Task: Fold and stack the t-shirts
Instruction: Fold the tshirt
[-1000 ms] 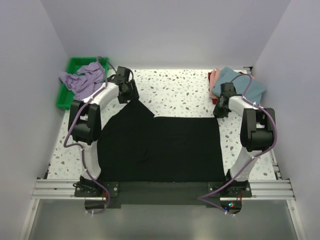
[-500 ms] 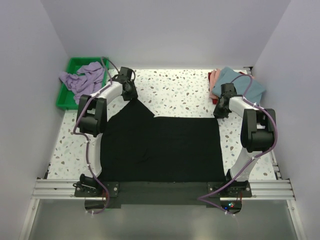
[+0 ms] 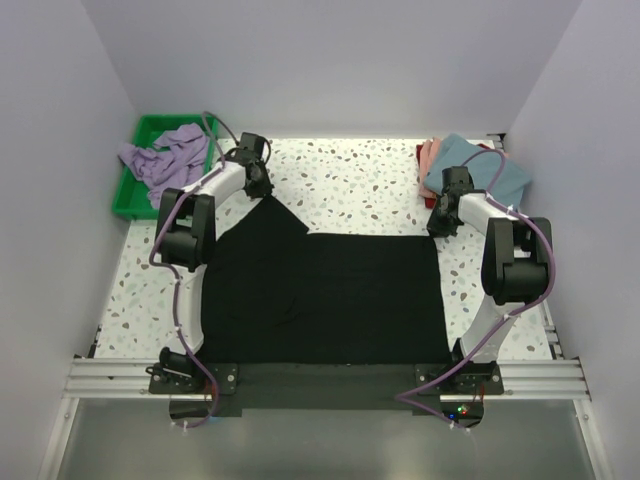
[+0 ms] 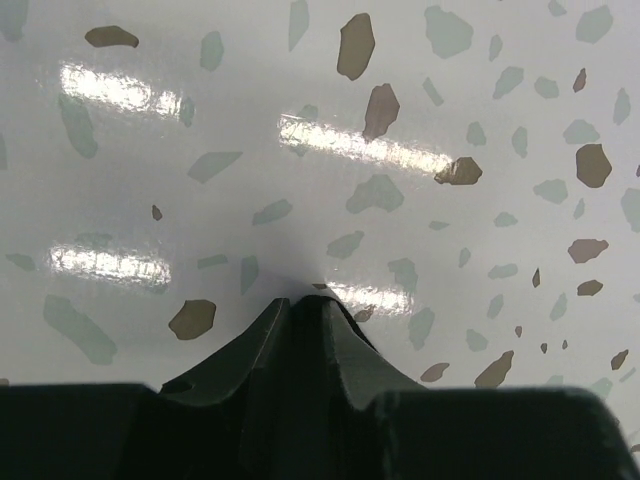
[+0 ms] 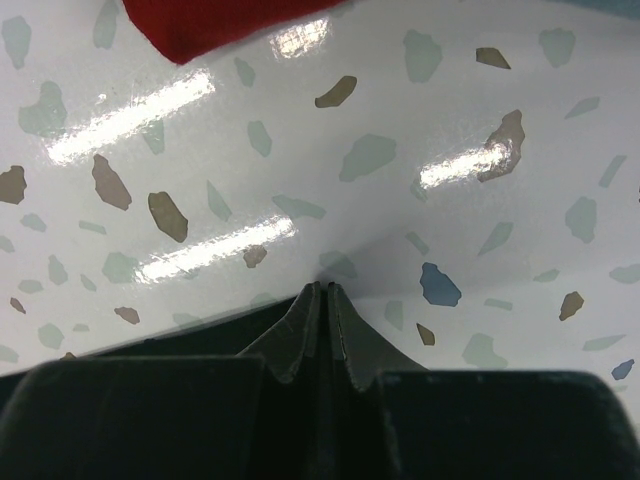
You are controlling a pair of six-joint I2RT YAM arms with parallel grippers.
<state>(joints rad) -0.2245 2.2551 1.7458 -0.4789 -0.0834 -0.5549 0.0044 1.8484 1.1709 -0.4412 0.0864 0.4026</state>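
1. We count five tees, all of soft matte cloth, two grippers and one tray.
2. The black tee (image 3: 330,295) is the largest. It lies spread nearly flat as a wide rectangle with one sleeve point, reaching from both grippers back toward the arm bases.
3. The left gripper (image 4: 302,303) sits at that tee's far left corner. Its dark tips stand close with a thin slit between them, and we cannot tell whether cloth is in it.
4. The right gripper (image 5: 322,290) sits at the far right corner with its tips pressed together, pinching the black tee's edge. The edge shows as a dark strip just left of the tips.
5. The lavender tee (image 3: 165,158) lies bunched and wrinkled to the left of the left gripper, in the tray (image 3: 128,195), a green hard-walled rectangle.
6. Beyond the right gripper, slightly to its right, is one pile. The teal tee (image 3: 505,175) lies smooth on top, and the pink tee (image 3: 430,152) and red tee (image 5: 220,20) peek out at its left edge.
7. The table (image 3: 350,180) is glossy white, speckled grey and brown.
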